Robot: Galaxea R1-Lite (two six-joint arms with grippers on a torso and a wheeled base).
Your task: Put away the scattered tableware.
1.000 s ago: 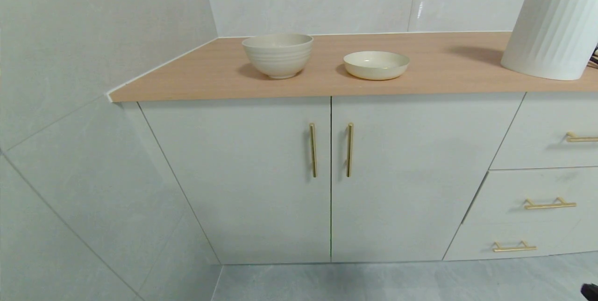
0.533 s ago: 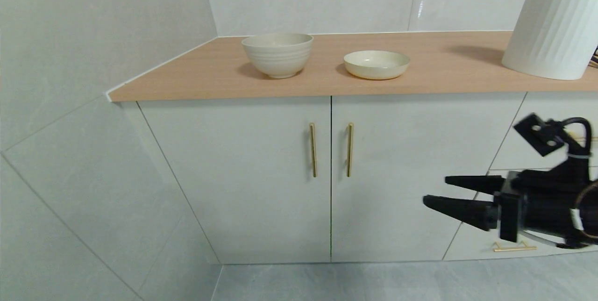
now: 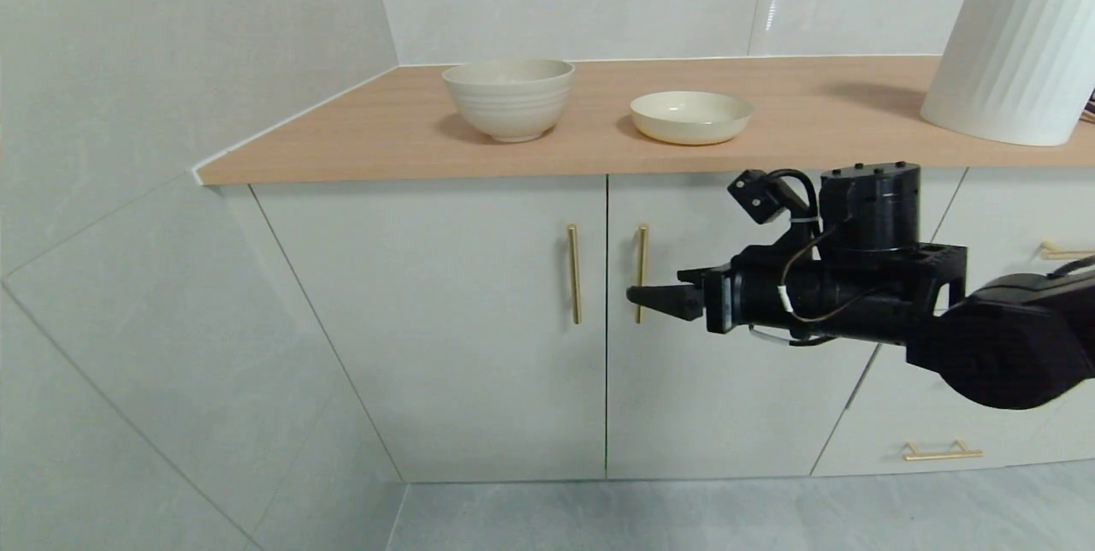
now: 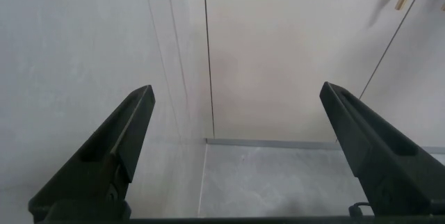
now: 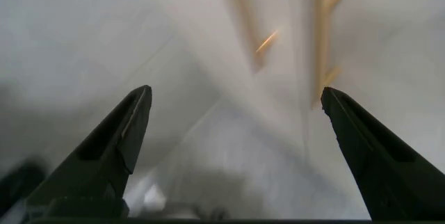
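Bowl and shallow dish sit apart on countertop, upper centre. Right gripper, wide open and empty, is mid-frame with tips before the gold door handle. Left gripper is wide open and empty.

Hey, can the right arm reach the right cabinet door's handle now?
Probably yes: the open right pincer sits level with the right door handle, tips overlapping it in the head view, nothing in between.
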